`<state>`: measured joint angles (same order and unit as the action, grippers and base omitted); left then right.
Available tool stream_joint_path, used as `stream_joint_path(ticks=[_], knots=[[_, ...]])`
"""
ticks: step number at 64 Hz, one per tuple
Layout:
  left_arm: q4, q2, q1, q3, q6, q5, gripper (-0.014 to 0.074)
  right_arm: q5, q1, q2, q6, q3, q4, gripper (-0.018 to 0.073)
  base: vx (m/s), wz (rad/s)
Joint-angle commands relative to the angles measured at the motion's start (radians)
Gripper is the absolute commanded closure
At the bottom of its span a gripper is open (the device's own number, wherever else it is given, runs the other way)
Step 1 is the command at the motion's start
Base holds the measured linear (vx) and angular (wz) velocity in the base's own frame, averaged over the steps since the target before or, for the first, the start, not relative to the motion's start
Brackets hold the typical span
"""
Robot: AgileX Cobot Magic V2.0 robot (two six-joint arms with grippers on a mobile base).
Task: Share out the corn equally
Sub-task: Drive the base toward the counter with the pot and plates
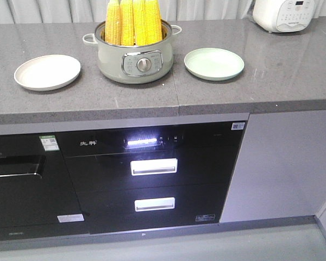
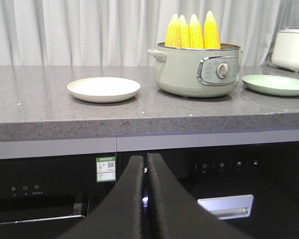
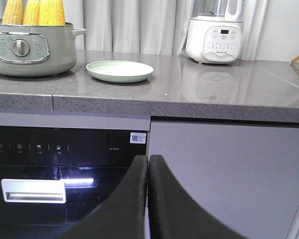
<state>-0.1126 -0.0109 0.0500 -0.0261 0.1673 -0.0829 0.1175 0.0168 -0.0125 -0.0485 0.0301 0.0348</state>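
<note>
Several corn cobs (image 1: 133, 22) stand upright, tips up, in a pale green electric pot (image 1: 135, 58) at the middle of the grey counter. The corn (image 2: 192, 32) and the pot (image 2: 197, 69) also show in the left wrist view, and the corn (image 3: 35, 12) at the top left of the right wrist view. A cream plate (image 1: 47, 72) lies left of the pot, a green plate (image 1: 214, 62) right of it; both are bare. My left gripper (image 2: 145, 158) and right gripper (image 3: 148, 159) are shut on nothing, held before the counter, just above counter height.
A white appliance (image 1: 283, 14) stands at the counter's back right, seen as a rice cooker (image 3: 214, 39) from the right wrist. Black built-in ovens with handles (image 1: 154, 166) sit under the counter (image 1: 293, 76). White curtains hang behind.
</note>
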Motion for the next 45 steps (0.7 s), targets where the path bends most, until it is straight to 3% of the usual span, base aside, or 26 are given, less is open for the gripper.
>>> stream_joint_path(ticks=[1,45], knots=[[0.0,-0.026,0.0,-0.029,0.011,0.071,0.0602,-0.075,-0.003,-0.005,-0.005,0.014,0.007,0.0567,0.24,0.02],[0.0,-0.026,0.0,-0.029,0.011,0.071,0.0602,-0.075,-0.003,-0.005,-0.005,0.014,0.007,0.0567,0.21,-0.01]])
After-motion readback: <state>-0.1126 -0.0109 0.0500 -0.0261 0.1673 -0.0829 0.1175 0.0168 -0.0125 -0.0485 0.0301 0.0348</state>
